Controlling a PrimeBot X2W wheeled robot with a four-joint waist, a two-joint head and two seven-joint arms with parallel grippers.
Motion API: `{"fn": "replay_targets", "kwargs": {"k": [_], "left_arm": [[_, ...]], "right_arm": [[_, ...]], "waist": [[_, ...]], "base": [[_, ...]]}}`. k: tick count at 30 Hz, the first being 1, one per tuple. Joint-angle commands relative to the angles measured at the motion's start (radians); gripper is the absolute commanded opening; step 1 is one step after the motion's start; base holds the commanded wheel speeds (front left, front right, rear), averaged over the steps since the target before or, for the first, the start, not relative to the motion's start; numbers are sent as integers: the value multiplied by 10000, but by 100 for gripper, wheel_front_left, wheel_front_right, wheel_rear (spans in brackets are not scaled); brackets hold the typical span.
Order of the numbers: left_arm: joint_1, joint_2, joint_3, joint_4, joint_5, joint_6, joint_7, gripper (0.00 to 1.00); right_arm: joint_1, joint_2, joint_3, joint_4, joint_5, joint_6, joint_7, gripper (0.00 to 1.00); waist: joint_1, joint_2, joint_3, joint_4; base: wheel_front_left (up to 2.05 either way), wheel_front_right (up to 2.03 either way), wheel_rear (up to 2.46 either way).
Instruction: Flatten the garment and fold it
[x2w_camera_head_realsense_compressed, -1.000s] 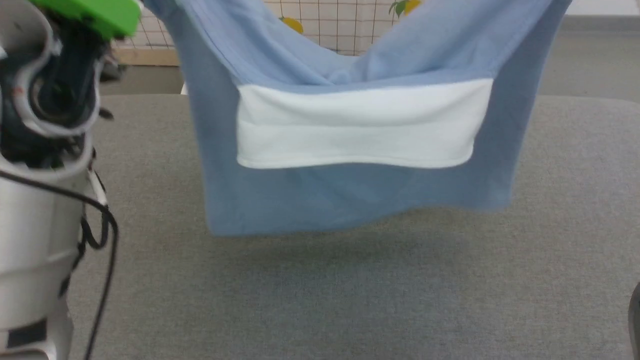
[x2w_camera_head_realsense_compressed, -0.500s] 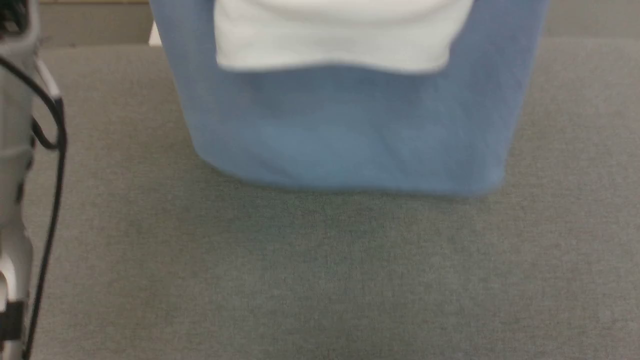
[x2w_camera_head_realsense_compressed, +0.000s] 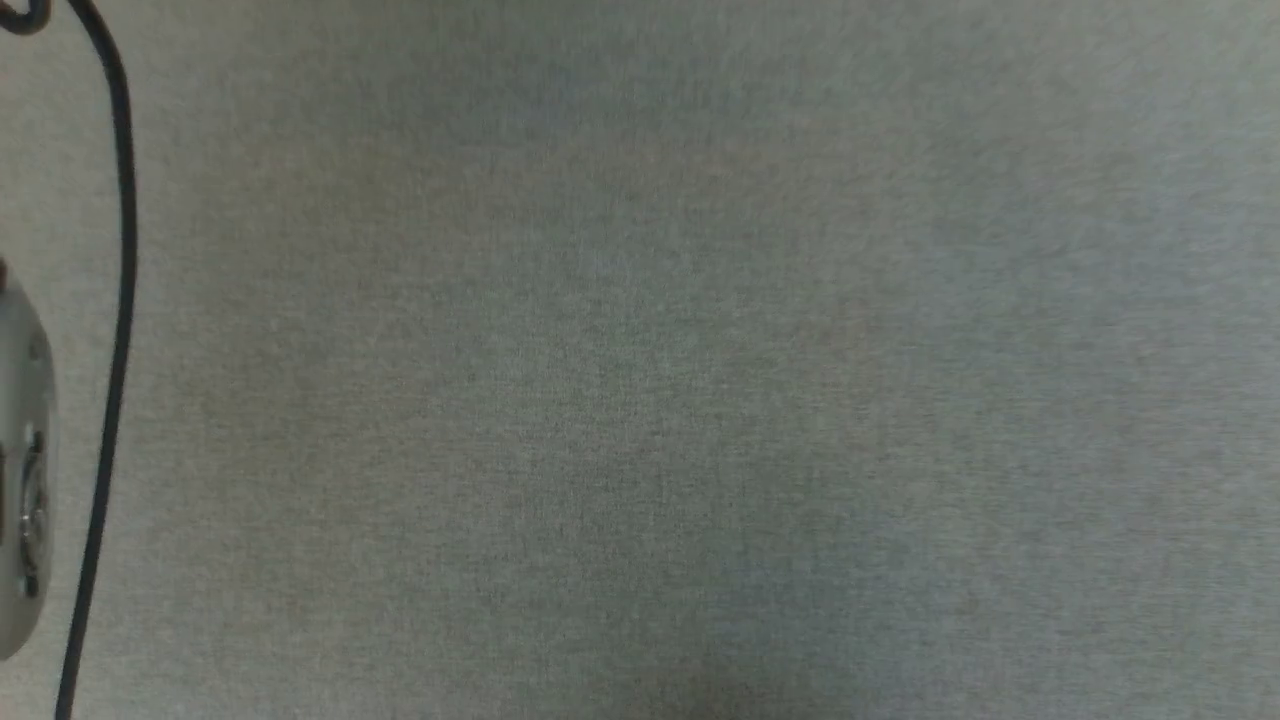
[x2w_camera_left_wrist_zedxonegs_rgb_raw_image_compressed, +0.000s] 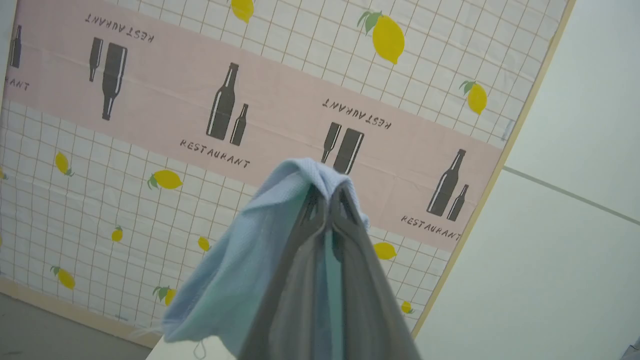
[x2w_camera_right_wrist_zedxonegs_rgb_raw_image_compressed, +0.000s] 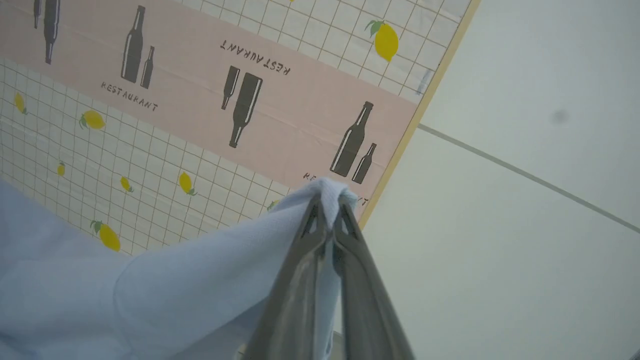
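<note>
- While you look along the left gripper (x2w_camera_left_wrist_zedxonegs_rgb_raw_image_compressed: 330, 202) (lower middle of its wrist view), its fingers are pinched tight on a fold of the shirt (x2w_camera_left_wrist_zedxonegs_rgb_raw_image_compressed: 235, 270), which drapes toward the frame's lower left.
- Your right gripper (x2w_camera_right_wrist_zedxonegs_rgb_raw_image_compressed: 327, 202) is clamped on a bunched edge of the shirt, and cloth spreads across the lower left.
- Behind both hangs a lemon-and-bottle backdrop (x2w_camera_left_wrist_zedxonegs_rgb_raw_image_compressed: 150, 100).
- Your head view has a grey surface (x2w_camera_head_realsense_compressed: 640, 400), with a black cable (x2w_camera_head_realsense_compressed: 115, 300) down the left edge.

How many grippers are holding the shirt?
2: left gripper shut on a shirt corner, left wrist view; right gripper shut on another bunch, right wrist view.
</note>
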Motion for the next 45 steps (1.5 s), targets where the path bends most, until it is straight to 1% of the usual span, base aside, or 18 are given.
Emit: {"fn": "replay_targets", "kwargs": {"k": [1,5,8,10,13,18,21,24,28,32,33,34,35,36,39,41,43,45], "left_arm": [[-18,-102,123,274,-106,-165,-203,0],[227,-201,336,697,-508,-561,-416,0],[597,-263,529,754,-971,-891,-316,0],[1013,-241,544,642,-1215,-1155,-163,0],[1956,-73,303,199,-1358,-1552,150,0],[3943,63,344,-1265,-1869,-1488,581,0],[5441,368,343,-2488,-2035,-1321,841,0],[7028,599,321,-3715,-2135,-1084,947,0],[9439,787,248,-5232,-2209,-620,917,0],[11590,897,66,-6410,-2043,-291,567,0],[12150,909,-22,-6656,-1980,-205,469,0],[13586,1104,-401,-7020,-1702,-80,304,0],[13968,1159,-542,-7058,-1647,-55,308,0],[14800,1268,-818,-7106,-1584,17,333,0],[15924,1481,-1080,-6956,-1437,257,328,0],[16540,1547,-1270,-6872,-1451,330,369,0],[17091,1584,-1369,-6717,-1604,292,387,0],[17634,1591,-1408,-6620,-1827,256,395,0]], "right_arm": [[-97,-32,20,291,-44,-15,-228,0],[33,-140,87,808,130,-15,-588,0],[424,-241,90,977,437,-15,-795,0],[836,-321,121,907,800,-15,-972,0],[1748,-485,75,513,1493,-15,-1095,0],[3722,-863,-91,-783,2385,-15,-999,0],[5309,-943,-524,-2010,2798,-15,-733,0],[6974,-816,-1253,-3212,3076,-15,-475,0],[9466,-321,-2466,-4933,3140,-15,-51,0],[11917,589,-3738,-6430,2932,-15,253,0],[12559,900,-4029,-6786,2857,-15,310,0],[14195,1809,-4649,-7617,2720,-15,459,0],[14606,2042,-4809,-7785,2708,-15,495,0],[15424,2409,-5057,-8065,2739,-15,550,0],[16512,2712,-5327,-8178,2800,-15,530,0],[17181,2794,-5487,-8077,2801,-15,477,0],[17813,2824,-5563,-7916,2672,-15,363,0],[18420,2832,-5593,-7500,2934,-15,300,0]], "waist": [[-2,0,989,263],[-2,0,1295,331],[-2,0,1253,348],[-2,0,1087,361],[-2,0,673,349],[-2,0,-140,300],[-2,0,-679,242],[-2,0,-1192,215],[-2,0,-1764,217],[-2,0,-2218,281],[-2,0,-2345,293],[-2,0,-2655,311],[-2,0,-2742,326],[-2,0,-2899,311],[-2,0,-3111,306],[-2,0,-3261,349],[-2,0,-3426,375],[-2,0,-3597,374]], "base": [[0,0,0],[0,0,0],[0,0,0],[0,0,0],[0,0,0],[0,0,0],[0,0,0],[0,0,0],[0,0,0],[0,0,0],[0,0,0],[0,0,0],[0,0,0],[0,0,0],[0,0,0],[0,0,0],[0,0,0],[0,0,0]]}}
